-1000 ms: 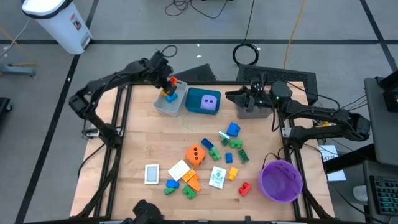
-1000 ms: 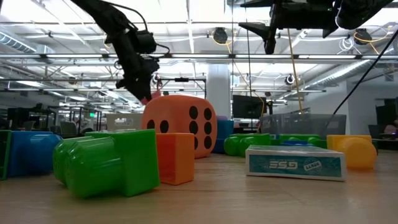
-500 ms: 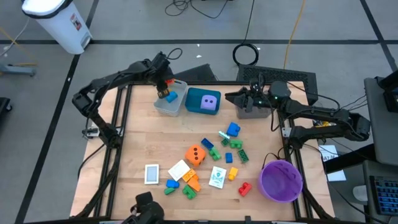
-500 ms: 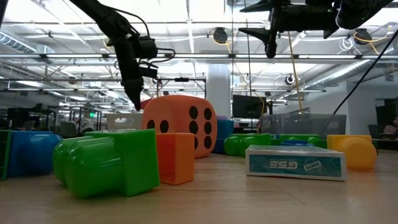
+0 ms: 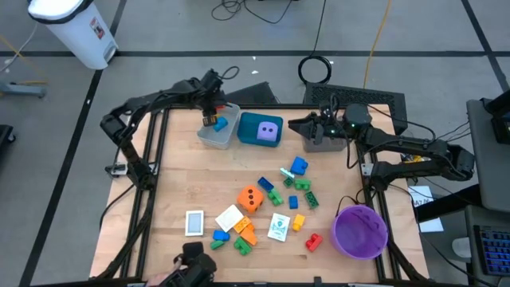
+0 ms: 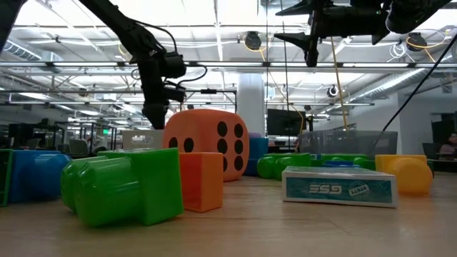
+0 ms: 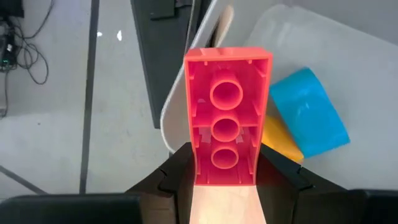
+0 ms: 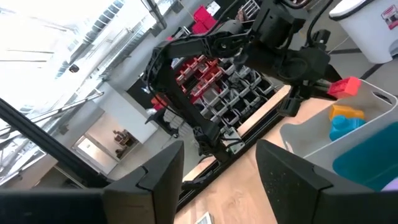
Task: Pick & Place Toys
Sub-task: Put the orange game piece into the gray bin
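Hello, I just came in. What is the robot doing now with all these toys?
It is sorting toys from the table into trays. The left claw grips a red brick over the pale grey tray, which already holds a blue piece and a yellow piece. The right claw waits, open and empty, above the dark grey tray. A purple die lies in the teal tray. Many bricks, an orange die and cards remain on the table.

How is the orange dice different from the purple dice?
The orange dice sits out on the wooden table among the bricks; the purple dice sits inside the teal tray. The orange dice has dark dots; the purple dice has dark dots too. Both are dotted cubes, bigger than the bricks.
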### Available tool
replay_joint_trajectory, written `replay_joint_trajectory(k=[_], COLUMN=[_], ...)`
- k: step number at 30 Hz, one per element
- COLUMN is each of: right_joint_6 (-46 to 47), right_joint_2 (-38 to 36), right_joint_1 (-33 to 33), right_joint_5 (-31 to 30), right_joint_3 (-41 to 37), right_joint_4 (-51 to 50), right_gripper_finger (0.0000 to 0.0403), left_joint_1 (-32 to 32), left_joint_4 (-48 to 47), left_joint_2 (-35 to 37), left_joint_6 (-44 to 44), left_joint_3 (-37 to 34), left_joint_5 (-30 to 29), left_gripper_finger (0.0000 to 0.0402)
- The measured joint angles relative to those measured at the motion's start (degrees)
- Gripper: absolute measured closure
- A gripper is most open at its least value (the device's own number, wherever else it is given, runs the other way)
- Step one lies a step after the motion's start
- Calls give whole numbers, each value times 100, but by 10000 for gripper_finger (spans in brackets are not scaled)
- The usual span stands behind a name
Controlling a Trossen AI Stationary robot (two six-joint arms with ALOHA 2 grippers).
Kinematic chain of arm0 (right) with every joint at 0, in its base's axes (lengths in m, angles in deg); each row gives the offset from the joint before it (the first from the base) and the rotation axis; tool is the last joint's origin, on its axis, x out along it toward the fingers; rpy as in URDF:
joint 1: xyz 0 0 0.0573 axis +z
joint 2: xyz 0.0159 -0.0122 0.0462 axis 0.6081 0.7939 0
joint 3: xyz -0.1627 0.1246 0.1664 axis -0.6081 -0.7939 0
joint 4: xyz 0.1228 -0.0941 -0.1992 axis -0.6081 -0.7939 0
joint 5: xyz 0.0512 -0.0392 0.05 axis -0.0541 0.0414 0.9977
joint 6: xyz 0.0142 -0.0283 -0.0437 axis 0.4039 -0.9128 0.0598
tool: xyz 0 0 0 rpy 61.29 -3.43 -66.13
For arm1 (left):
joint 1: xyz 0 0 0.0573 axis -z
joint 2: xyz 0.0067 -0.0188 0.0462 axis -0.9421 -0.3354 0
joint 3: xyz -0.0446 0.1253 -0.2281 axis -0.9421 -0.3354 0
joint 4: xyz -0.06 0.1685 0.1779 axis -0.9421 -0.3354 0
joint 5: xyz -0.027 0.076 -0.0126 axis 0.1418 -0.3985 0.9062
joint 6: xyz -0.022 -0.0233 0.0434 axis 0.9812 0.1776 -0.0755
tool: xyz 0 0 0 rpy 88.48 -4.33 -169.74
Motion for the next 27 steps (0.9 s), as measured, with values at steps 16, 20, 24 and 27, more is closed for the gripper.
replay_joint_trajectory(k=[16, 20, 24, 27], right_joint_6=[-216, -235, -235, -235], right_joint_2=[2, 2, 2, 2], right_joint_1=[0, 0, 0, 0], right_joint_5=[-3, -9, -5, -5], right_joint_3=[-7, -7, -7, -7], right_joint_4=[-450, -448, -448, -448], right_gripper_finger=[211, 213, 215, 213], left_joint_1=[-10, -11, 3, 7], left_joint_4=[328, 410, 475, 483], left_joint_2=[-188, -188, -188, -186], left_joint_6=[-399, -365, -380, -382], left_joint_3=[0, 0, 0, 0], left_joint_5=[46, 46, 27, 14], left_gripper_finger=[253, 235, 226, 224])
